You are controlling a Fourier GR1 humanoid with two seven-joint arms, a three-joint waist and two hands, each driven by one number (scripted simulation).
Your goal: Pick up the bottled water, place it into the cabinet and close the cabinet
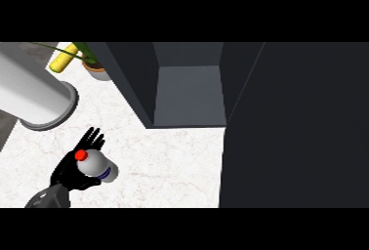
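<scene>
Already the black left hand (pixel 72 168) is open against the smooth, rigid, red-capped white water bottle's (pixel 96 167) likely slippery body.

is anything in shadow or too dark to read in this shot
Head view: the open cabinet interior is dim grey, its door nearly black with no detail. The white counter is evenly lit, no glare. The left hand is black, but its fingers show apart, stretched out past the bottled water.

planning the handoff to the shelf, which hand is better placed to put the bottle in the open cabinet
Left. The robot's black left hand is open against the white red-capped water bottle, on the pale marble counter in front of the dark open cabinet. The right hand is not in view.
</scene>
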